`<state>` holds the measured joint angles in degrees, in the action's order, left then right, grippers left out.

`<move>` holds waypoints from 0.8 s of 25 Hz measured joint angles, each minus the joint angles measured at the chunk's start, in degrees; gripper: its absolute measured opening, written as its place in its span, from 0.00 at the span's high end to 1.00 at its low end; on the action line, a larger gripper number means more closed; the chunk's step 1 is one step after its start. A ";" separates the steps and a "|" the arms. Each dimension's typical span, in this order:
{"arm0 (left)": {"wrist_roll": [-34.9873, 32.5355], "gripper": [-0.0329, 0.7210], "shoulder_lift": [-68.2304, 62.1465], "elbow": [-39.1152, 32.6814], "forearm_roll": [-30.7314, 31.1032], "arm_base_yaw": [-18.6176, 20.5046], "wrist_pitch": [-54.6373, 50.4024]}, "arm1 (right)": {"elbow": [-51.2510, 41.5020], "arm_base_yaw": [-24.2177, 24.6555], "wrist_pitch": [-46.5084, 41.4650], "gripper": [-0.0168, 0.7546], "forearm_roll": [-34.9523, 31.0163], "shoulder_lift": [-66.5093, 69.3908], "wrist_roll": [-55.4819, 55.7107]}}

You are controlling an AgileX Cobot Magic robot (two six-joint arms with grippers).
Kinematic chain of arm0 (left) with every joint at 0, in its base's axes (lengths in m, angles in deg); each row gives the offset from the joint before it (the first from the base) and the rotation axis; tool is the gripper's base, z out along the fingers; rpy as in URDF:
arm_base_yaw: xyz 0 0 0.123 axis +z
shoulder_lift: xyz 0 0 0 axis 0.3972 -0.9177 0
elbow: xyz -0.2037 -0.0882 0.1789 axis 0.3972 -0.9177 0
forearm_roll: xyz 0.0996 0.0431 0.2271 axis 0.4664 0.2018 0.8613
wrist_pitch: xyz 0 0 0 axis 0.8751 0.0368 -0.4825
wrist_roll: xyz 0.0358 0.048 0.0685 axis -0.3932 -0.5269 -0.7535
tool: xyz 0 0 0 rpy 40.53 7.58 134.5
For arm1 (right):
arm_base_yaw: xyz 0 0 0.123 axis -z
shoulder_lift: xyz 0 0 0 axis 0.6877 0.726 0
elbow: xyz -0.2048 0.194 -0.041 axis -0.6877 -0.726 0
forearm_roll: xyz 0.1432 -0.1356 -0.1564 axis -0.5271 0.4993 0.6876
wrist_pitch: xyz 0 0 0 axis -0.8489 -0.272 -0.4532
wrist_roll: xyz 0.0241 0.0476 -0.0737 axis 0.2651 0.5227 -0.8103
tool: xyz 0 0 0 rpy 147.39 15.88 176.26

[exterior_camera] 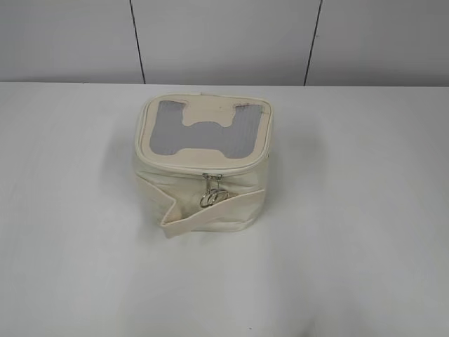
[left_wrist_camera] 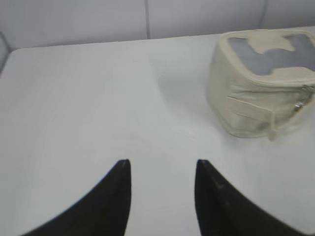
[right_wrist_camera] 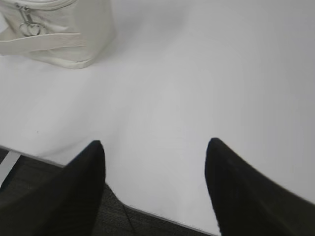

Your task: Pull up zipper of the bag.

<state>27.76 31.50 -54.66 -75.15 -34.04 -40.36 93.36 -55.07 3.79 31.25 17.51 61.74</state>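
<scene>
The cream-white bag stands upright in the middle of the white table, grey mesh top with an H-shaped patch. Its zipper runs round the top rim. The silver pull with a round ring hangs on the front face, above the side strap. The bag also shows in the left wrist view at upper right, and in the right wrist view at upper left with the pull. My left gripper is open and empty, well left of the bag. My right gripper is open and empty near the table's front edge.
The white table spreads around the bag. A grey panelled wall stands behind. The table's front edge and dark floor show in the right wrist view.
</scene>
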 joint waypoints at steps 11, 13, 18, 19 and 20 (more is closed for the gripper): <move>0.00 0.52 0.04 -0.02 0.07 7.89 0.00 | -0.05 6.14 0.23 0.32 -1.64 -1.87 -0.14; 0.00 0.52 0.04 -0.02 0.12 7.89 0.00 | -0.05 6.14 0.23 0.32 -1.71 -1.87 -0.14; 0.00 0.52 0.04 -0.02 0.12 7.89 0.00 | -0.05 6.14 0.23 0.32 -1.81 -1.87 -0.14; 0.00 0.52 0.04 -0.02 0.12 7.89 0.00 | -0.05 6.14 0.23 0.32 -1.81 -1.87 -0.14; 0.00 0.52 0.04 -0.02 0.12 7.89 0.00 | -0.05 6.14 0.23 0.32 -1.81 -1.87 -0.14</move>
<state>27.76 31.54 -54.68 -75.03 -26.16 -40.36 93.32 -48.93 4.01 29.44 15.63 61.60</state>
